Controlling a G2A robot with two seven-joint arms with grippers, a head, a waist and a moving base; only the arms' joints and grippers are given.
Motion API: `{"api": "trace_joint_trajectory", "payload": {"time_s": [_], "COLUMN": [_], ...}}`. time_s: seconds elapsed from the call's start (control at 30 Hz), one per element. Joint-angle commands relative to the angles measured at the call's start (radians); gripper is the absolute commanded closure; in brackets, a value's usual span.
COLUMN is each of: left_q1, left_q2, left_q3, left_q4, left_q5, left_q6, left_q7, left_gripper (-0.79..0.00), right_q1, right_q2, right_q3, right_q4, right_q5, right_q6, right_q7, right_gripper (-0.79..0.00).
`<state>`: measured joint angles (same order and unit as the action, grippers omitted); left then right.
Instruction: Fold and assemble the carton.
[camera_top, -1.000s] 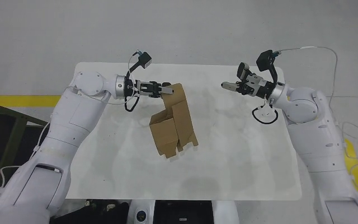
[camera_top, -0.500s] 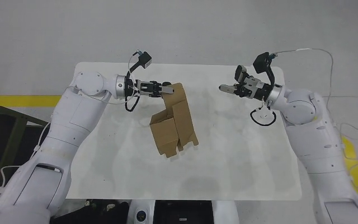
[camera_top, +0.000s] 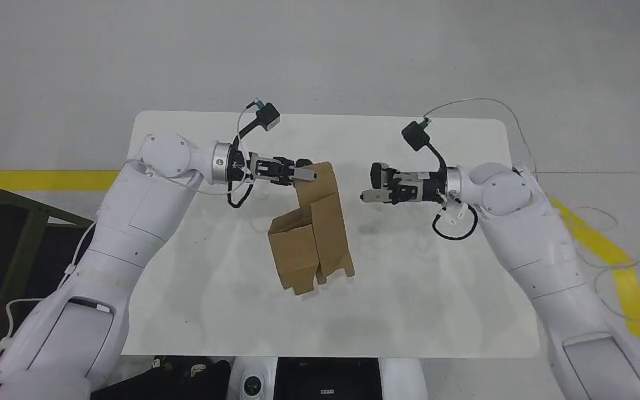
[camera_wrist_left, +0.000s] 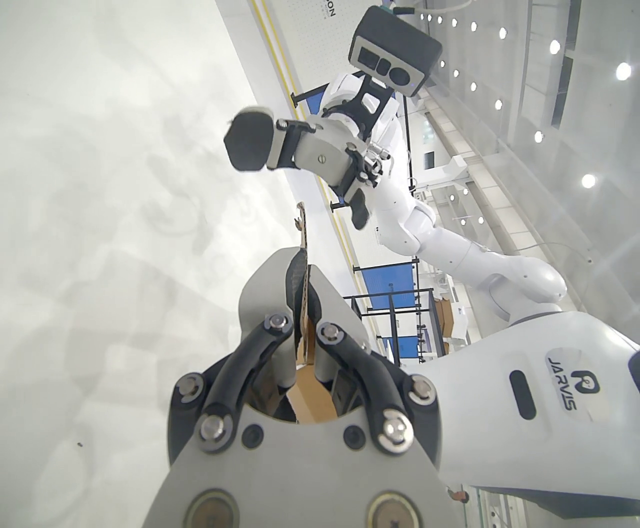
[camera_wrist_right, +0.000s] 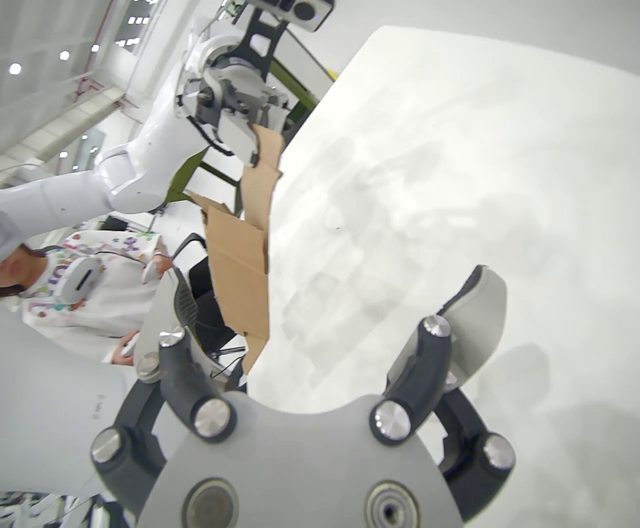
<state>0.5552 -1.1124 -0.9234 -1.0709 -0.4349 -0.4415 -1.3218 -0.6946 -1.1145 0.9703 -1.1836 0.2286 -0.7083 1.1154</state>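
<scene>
Robot at work on a box: the left gripper (camera_top: 307, 173) pinches the top flap of a half-opened brown carton (camera_top: 310, 230) at its twelve o'clock edge. The carton stands tilted over the middle of the white table (camera_top: 450, 290). At the carton's two o'clock, near but not touching it, the right gripper (camera_top: 371, 195) hovers with its fingers spread wide, pointing toward the cardboard.

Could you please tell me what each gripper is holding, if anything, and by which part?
The left gripper pinches the carton by the edge of its far-end flap; the right gripper is open, holding nothing.
</scene>
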Motion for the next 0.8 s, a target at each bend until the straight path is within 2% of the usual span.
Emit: {"api": "trace_joint_trajectory", "payload": {"time_s": [0.0, 0.27, 0.63, 0.67, 0.77], "left_q1": [-0.009, -0.024, -0.036, -0.035, -0.035], "left_q2": [-0.006, -0.03, -0.034, -0.034, -0.036], "left_q3": [0.011, 0.041, 0.049, 0.05, 0.054], "left_q4": [0.015, 0.05, 0.102, 0.103, 0.105], "left_q5": [-0.009, -0.126, -0.173, -0.176, -0.186], "left_q6": [-0.029, -0.042, -0.045, -0.045, -0.043], "left_q7": [-0.01, -0.015, -0.012, -0.011, -0.014], "left_gripper": [0.0, 0.0, 0.0, 0.0, 0.0], "right_q1": [0.016, 0.068, 0.118, 0.122, 0.134], "right_q2": [-0.004, -0.014, -0.014, -0.014, -0.013], "right_q3": [-0.045, -0.171, -0.291, -0.3, -0.324], "right_q4": [0.0, 0.026, 0.033, 0.036, 0.043], "right_q5": [0.081, 0.208, 0.275, 0.279, 0.292], "right_q6": [0.027, 0.061, 0.049, 0.045, 0.035], "right_q7": [0.023, 0.057, 0.045, 0.042, 0.032], "right_gripper": [-0.785, -0.785, -0.773, -0.637, -0.434]}}
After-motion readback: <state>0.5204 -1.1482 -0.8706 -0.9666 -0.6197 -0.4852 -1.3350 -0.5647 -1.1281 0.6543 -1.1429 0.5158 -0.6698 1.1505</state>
